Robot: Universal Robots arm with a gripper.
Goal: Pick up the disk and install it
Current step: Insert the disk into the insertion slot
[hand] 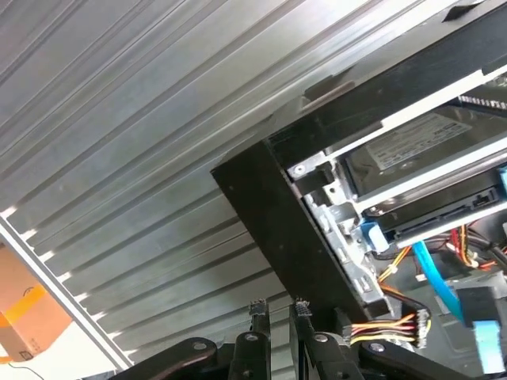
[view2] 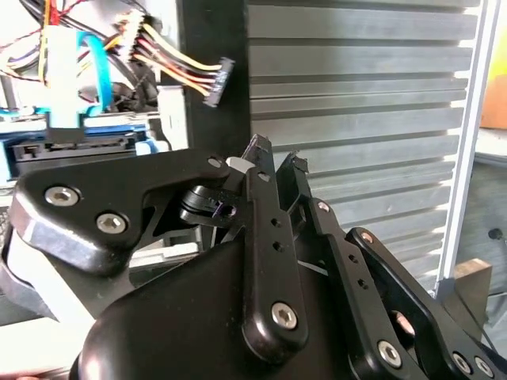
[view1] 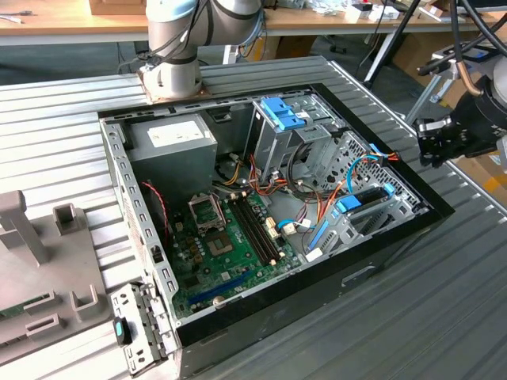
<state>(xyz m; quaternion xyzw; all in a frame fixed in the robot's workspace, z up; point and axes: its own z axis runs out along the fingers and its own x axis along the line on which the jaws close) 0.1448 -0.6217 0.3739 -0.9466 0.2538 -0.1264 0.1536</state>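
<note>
**Item: disk** (view1: 366, 196). Flat dark drive with bright blue side rails. It lies in the drive bay inside the computer case (view1: 317, 305), close against the case wall nearest the arm's tool. A blue cable arcs over it. Whether it is fully seated cannot be told.

**Item: gripper** (view1: 425, 142). It is outside the case, just beyond the wall by the drive bay, and hangs above the ribbed metal table (view1: 444, 317). In both wrist views the fingertips (view2: 257, 150) stand drawn together with only a slim gap and nothing between them. It is empty and touches neither case nor disk.

**Item: loose cable plug** (view2: 215, 79). A bundle of yellow, red and black wires ending in a black connector. It hangs free at the case wall, between the tool and the drive bay.

**Status.** By judgement, this is the pick-up stage with no grasp made: the disk is unheld and the tool is apart from it.

**Requirement.** A grasp from here would call for spreading the fingers, clearing the case wall and the dangling plug, and closing squarely across the blue rails rather than on the cable.
</note>
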